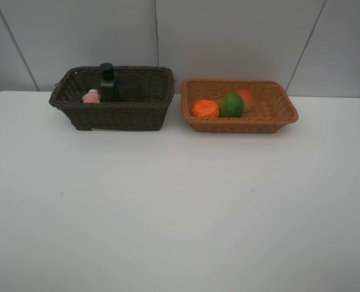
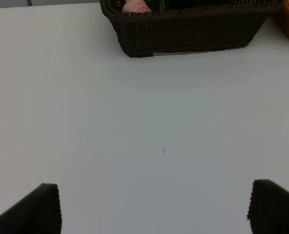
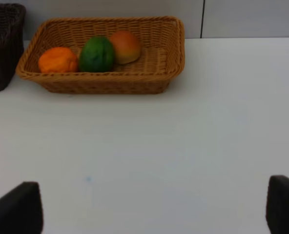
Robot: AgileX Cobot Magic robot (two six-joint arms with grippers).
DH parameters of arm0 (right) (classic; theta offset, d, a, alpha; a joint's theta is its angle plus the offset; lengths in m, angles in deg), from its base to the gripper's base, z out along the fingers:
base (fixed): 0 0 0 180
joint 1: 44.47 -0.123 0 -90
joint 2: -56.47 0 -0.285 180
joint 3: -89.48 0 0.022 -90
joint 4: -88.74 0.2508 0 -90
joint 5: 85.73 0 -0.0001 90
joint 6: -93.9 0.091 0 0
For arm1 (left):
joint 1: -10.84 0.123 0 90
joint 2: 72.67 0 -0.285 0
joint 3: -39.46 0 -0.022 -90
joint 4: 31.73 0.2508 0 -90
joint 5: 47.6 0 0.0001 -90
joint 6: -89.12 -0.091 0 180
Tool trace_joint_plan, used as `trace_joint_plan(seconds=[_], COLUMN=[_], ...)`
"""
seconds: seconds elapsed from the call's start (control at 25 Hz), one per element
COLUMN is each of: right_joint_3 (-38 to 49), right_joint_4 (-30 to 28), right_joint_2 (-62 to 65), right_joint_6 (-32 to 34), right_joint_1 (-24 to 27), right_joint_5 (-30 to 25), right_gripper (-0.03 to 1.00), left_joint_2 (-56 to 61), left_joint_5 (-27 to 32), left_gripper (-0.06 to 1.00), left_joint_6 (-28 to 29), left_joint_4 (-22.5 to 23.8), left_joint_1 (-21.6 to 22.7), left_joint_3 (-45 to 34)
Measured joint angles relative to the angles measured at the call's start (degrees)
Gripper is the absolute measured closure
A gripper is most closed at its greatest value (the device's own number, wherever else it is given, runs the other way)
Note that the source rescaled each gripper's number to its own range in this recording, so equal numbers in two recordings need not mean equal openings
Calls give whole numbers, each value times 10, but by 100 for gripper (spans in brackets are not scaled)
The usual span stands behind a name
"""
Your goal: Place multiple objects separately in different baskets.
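Note:
The dark brown basket [image 1: 116, 115] stands at the back left and holds the dark green pump bottle [image 1: 108, 83], the small pink bottle [image 1: 92, 97] and the dark translucent cup [image 1: 130, 87]. The light orange-tan basket [image 1: 241, 123] stands to its right and holds the tangerine [image 1: 205, 108], the green fruit [image 1: 231, 104] and the peach [image 1: 247, 97]. The left gripper [image 2: 154, 207] is open and empty above bare table, the dark basket [image 2: 183, 34] ahead of it. The right gripper [image 3: 154, 209] is open and empty, the tan basket [image 3: 105, 83] with the fruits ahead. Neither arm shows in the exterior high view.
The white table [image 1: 180, 207] spreads in front of both baskets. A grey panelled wall [image 1: 228, 36] rises right behind them. A small dark speck [image 2: 163, 150] marks the table in the left wrist view.

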Motion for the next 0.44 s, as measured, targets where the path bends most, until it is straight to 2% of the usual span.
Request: trace_joint_plan(seconds=[0.44], right_joint_3=[0], right_joint_4=[0], right_joint_2=[0], right_joint_6=[0], right_joint_1=[0], right_joint_5=[0], right_gripper=[0], left_joint_2=[0], left_joint_5=[0], left_gripper=[-5], left_joint_6=[-1], left_joint_4=[0], left_joint_1=[0], left_joint_3=[0])
